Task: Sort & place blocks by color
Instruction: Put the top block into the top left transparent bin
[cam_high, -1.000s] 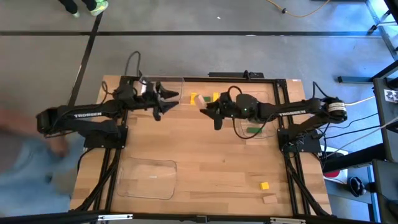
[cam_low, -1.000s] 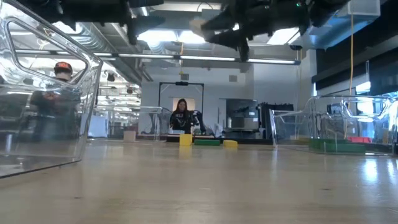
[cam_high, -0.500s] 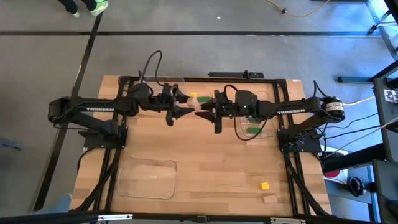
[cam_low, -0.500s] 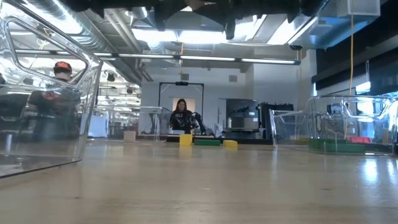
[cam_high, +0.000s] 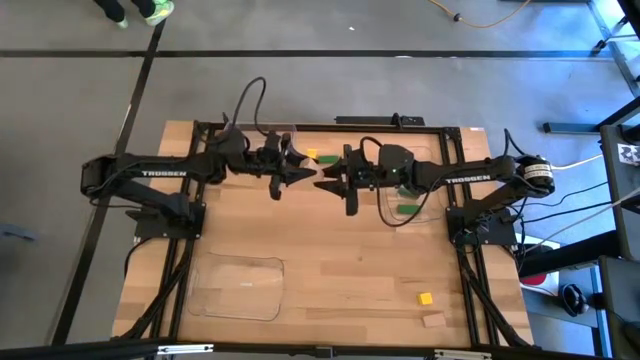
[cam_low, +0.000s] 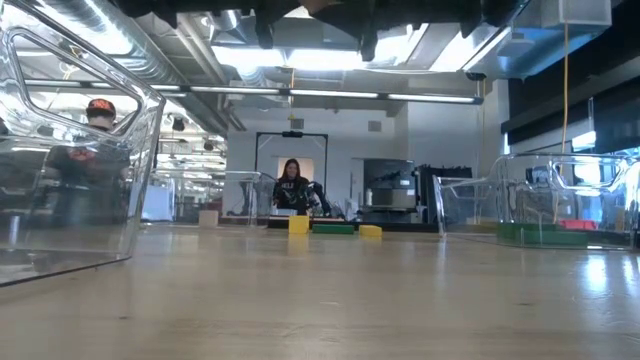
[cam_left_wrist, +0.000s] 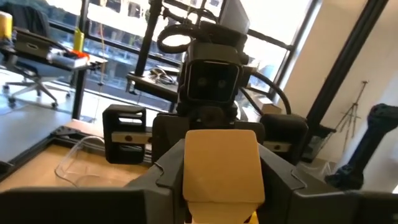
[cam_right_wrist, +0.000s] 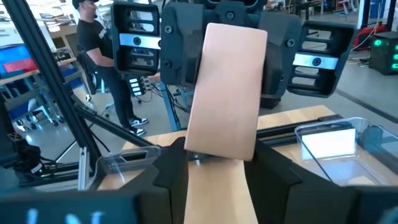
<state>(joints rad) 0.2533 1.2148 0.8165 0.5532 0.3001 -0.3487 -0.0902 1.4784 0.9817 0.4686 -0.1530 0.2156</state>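
We see the left claw (cam_high: 305, 175) and the right claw (cam_high: 322, 177) meeting tip to tip in the air above the far middle of the tabletop (cam_high: 340, 260), with a tan block (cam_left_wrist: 222, 165) between them. The right claw's fingers (cam_right_wrist: 272, 177) clamp its lower end, and the left claw's fingers (cam_left_wrist: 283, 180) are closed narrowly on the other end, as far as we can tell. A yellow block (cam_low: 298, 224), a green block (cam_low: 335, 228) and another yellow block (cam_low: 370, 231) lie near the far edge. A clear tray (cam_high: 238, 288) sits near the front left corner. A yellow piece (cam_high: 426, 298) and a tan piece (cam_high: 432, 320) lie near the front right corner.
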